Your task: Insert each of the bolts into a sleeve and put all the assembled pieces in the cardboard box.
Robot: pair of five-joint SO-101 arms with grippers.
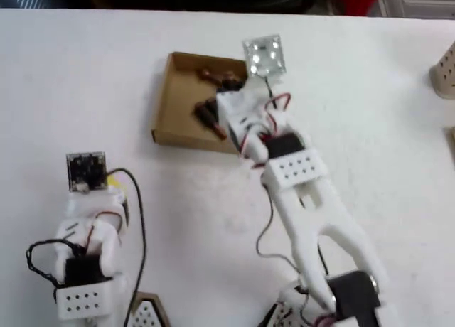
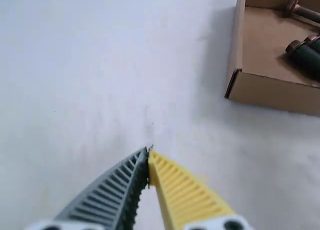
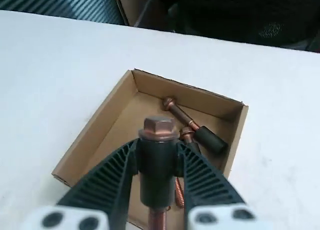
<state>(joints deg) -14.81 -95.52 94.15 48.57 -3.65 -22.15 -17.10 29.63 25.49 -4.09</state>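
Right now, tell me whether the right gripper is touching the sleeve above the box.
Touching. The right wrist view shows the right gripper shut on the black sleeve, both fingers pressed against its sides, a bolt through it.

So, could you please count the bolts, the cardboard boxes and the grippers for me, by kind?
Bolts: 4, the held bolt in the right gripper and three boxed bolts.
Boxes: 1, the cardboard box.
Grippers: 2, counting the left gripper.
Total: 7.
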